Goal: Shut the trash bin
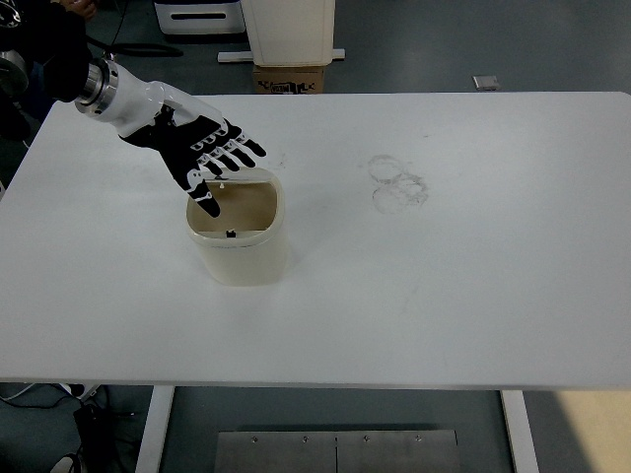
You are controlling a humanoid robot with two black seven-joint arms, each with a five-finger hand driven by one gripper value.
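Note:
A small cream trash bin (239,246) stands on the white table (444,276), left of the middle. Its mouth shows partly open, with the beige inside visible. My left hand (209,158) lies flat over the bin's far rim, fingers spread, pressing down on the hinged lid, which is seen nearly edge-on below the fingers. The thumb hangs over the bin's left rim. My right hand is out of view.
Faint ring marks (397,183) stain the table right of the bin. A cardboard box (290,77) and a white cabinet (286,30) stand on the floor beyond the far edge.

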